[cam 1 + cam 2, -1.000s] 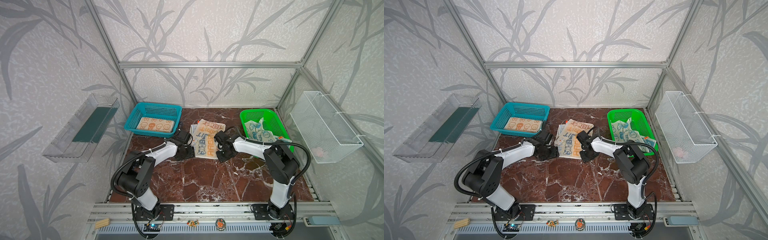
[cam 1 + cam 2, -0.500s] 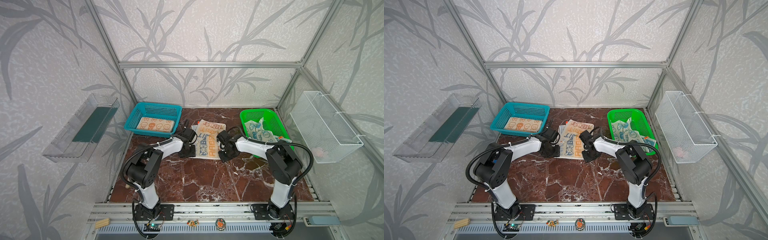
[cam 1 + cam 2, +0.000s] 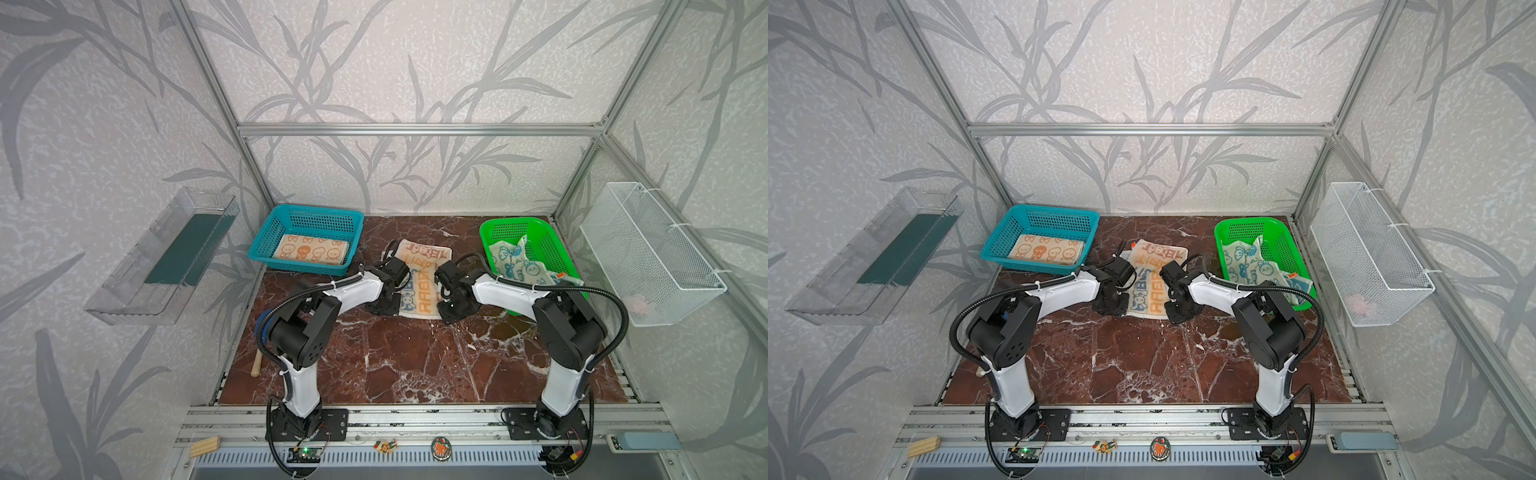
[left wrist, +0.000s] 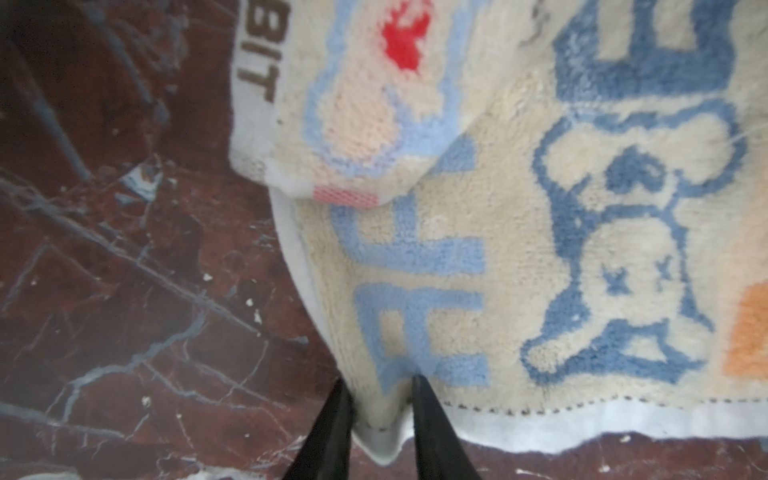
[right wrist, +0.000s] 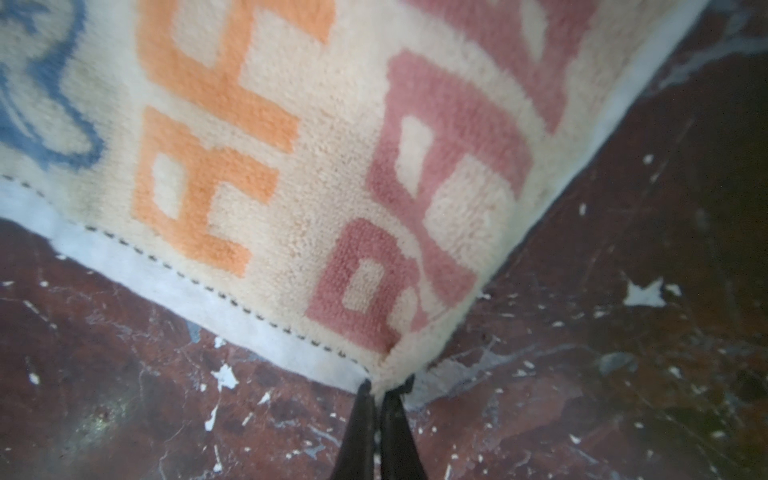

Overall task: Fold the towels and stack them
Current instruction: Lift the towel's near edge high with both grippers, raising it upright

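The striped towel (image 3: 422, 270) lies flat on the marble table (image 3: 415, 361) at the centre of both top views, lengthwise from front to back, between the two baskets. That gives each arm one front corner. In the left wrist view the left gripper (image 4: 380, 386) stands with a finger on each side of the towel's corner near the bottom of the frame. The cloth lies in the gap between the fingers, which are still closing and have not pinched it yet. In the right wrist view the right gripper (image 5: 384, 384) is clamped tight on the very tip of the other front corner, also at the bottom centre of the frame. Holding both corners of one short edge probably lets the arms lift that edge level and carry it over the far end for an even fold. A small flap of the same towel already lies doubled over in the upper part of the left wrist view. The orange bunny towel (image 3: 311, 251) lies folded flat in the blue basket (image 3: 316, 208) at the upper left of the table, likely the start of the stack. The blue bunny towel (image 3: 515, 262) sits crumpled in the green basket (image 3: 515, 219) at the upper right and seems to be waiting its turn.
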`<action>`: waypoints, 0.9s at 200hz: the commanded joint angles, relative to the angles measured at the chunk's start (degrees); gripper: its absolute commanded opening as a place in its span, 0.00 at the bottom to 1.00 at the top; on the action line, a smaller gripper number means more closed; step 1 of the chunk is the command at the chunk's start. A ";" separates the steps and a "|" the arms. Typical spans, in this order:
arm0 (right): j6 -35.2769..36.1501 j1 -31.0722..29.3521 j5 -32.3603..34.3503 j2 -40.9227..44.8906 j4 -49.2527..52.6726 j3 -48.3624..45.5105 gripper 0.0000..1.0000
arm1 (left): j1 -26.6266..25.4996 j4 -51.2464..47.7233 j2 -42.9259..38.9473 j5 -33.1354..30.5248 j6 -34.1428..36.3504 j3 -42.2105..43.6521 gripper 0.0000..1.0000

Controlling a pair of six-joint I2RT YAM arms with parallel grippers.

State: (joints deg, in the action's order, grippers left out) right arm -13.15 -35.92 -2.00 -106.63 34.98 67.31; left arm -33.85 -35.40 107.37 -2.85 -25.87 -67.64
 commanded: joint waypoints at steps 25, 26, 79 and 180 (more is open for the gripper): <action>0.50 0.94 -0.78 1.63 1.96 -1.03 0.00 | -2.92 -1.63 5.21 6.03 -0.97 3.11 0.00; 0.54 0.98 -0.84 1.70 1.99 -0.99 0.00 | -2.91 -1.49 5.13 6.24 -1.04 3.16 0.00; 1.40 4.33 -5.25 9.79 7.65 8.85 0.00 | 2.75 0.69 -6.43 16.92 -4.21 -2.95 0.00; 2.38 12.65 -10.28 9.51 18.33 53.93 0.00 | 13.24 -18.90 1.70 19.45 -3.61 -67.42 0.00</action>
State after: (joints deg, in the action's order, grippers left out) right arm -11.18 -24.49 -10.04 -95.35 48.10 112.51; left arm -20.95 -43.42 104.55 16.62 -30.96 -122.83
